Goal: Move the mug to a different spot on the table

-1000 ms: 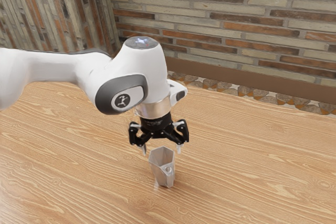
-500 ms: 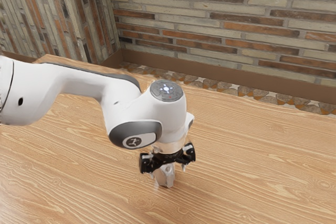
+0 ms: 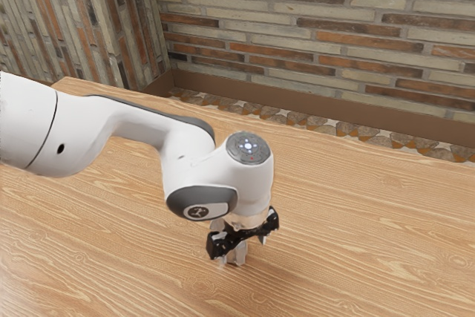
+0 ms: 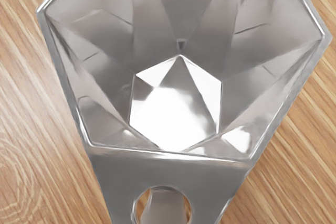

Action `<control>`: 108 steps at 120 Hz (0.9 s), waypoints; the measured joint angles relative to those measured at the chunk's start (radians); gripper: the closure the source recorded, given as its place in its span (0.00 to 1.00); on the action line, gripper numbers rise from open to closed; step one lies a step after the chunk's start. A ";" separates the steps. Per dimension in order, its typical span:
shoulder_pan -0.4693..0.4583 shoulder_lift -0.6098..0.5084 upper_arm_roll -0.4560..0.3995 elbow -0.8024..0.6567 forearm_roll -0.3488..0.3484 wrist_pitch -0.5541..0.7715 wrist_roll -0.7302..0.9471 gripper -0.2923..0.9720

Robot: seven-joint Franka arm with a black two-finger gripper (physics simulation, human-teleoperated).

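No legible text or numbers, small white emblem [image 3: 198, 211] on arm [image 3: 111, 135]

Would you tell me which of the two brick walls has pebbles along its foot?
The rear wall across the exterior view's top: pebbles line it, none the side wall.

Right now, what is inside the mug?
Nothing: the wrist view looks straight into the mug, showing bare faceted silvery walls and a hexagonal floor. The table beneath it is covered by the mug's base.
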 joint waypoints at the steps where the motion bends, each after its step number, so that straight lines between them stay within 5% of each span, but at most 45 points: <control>1: 0.000 0.002 0.000 0.000 0.002 0.000 -0.003 0.23; 89: 0.010 0.059 0.008 0.018 0.071 0.009 -0.179 0.33; 108: 0.010 0.065 0.008 0.018 0.079 0.007 -0.196 0.42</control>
